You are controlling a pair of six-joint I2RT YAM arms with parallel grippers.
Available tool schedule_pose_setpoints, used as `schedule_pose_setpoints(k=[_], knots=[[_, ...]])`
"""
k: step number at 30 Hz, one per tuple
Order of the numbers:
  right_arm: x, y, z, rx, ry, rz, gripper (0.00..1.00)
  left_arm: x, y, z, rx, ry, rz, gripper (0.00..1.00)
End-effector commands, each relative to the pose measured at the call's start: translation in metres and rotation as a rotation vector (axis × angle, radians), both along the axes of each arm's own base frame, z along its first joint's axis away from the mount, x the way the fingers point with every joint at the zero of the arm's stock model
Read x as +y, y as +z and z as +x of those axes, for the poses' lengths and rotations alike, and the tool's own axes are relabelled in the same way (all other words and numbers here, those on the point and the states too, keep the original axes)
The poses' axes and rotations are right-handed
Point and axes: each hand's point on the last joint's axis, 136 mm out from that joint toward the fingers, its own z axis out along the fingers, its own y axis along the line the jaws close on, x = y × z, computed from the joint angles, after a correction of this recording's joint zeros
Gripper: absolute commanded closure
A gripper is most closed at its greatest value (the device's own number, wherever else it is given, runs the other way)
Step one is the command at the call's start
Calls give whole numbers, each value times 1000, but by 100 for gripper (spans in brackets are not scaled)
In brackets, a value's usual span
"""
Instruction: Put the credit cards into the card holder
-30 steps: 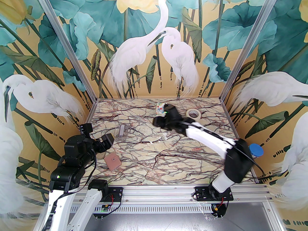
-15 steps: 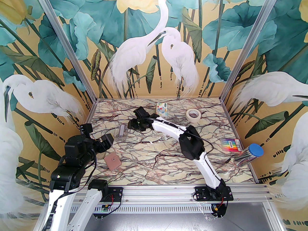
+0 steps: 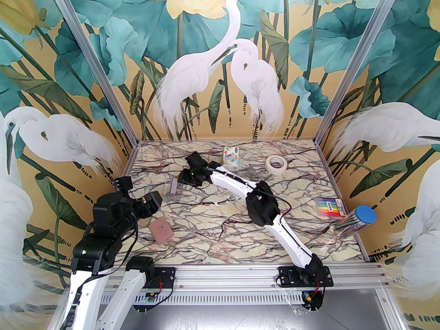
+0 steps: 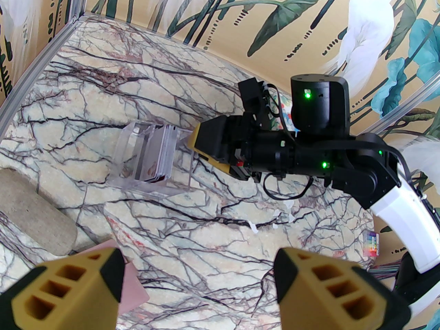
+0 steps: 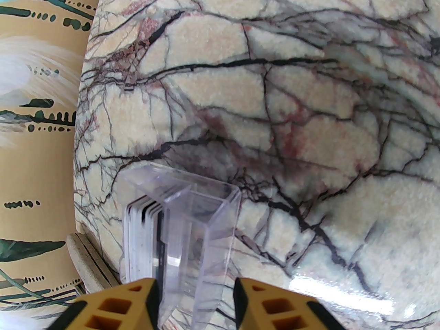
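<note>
The credit cards stand on edge as a pale stack inside a clear plastic box at the table's left middle; the cards and box show in the left wrist view, and the cards in the right wrist view. My right gripper is open at the box's right end, its fingers either side of a clear wall. The card holder, a flat pink wallet, lies shut near the front left, its corner under my open left gripper.
A patterned tissue pack and a tape roll sit at the back. A striped coloured pack and a blue-capped clear tube lie at the right edge. A flat beige pad lies by the left wall.
My right arm has moved a little further left, to the clear box. The left arm has stayed put.
</note>
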Motion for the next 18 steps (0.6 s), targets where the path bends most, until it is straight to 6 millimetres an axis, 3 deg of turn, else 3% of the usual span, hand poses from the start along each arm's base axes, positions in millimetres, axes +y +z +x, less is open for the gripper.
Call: schedule_pose_setpoints(k=[1,18], knots=[[1,-12,-4,39,-18,-28,63,1,-3,3,3,5,-2,24],[-2,-23,-8,52,-29,-82,81,-1,-2,2,-6,-4,-6,24]])
